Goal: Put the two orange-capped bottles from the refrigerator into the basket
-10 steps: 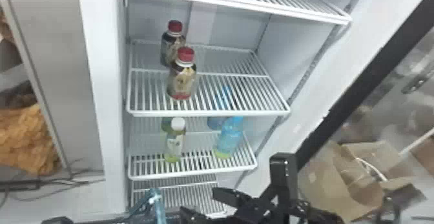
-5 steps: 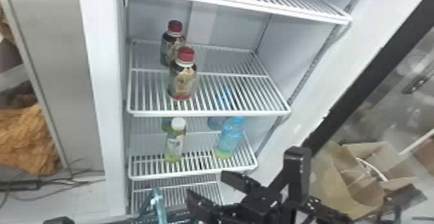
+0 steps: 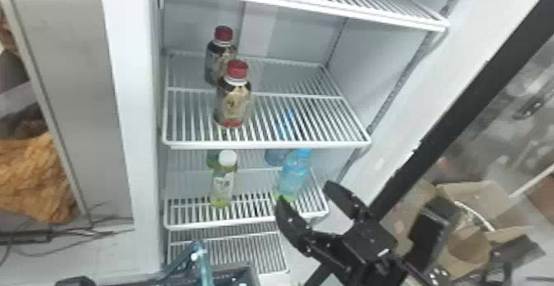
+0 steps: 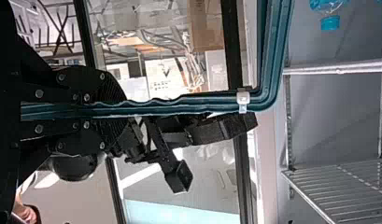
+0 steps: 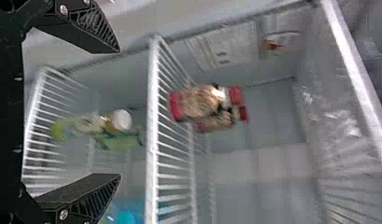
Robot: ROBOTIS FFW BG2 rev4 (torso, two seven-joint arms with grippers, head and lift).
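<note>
Two red-capped bottles point(image 3: 234, 104) are standing on a fridge shelf point(image 3: 305, 144), over on the left, one nearer. The right gripper point(image 3: 306, 194) is hanging wide open, holding nothing; the left gripper point(image 4: 111, 109) is clamping a teal handle point(image 4: 179, 105).

Front red-capped bottle point(image 3: 233, 101): dark, tan-labelled, red at base. Rear red-capped bottle point(image 3: 215, 58): dark, tan-patterned. White-capped bottle point(image 3: 223, 184): yellow-green. Blue-capped bottle point(image 3: 295, 174): translucent blue. Wire shelf point(image 3: 268, 144): white, striped. Basket point(image 4: 202, 105): teal. Heaped material point(image 3: 35, 174): orange-brown.
</note>
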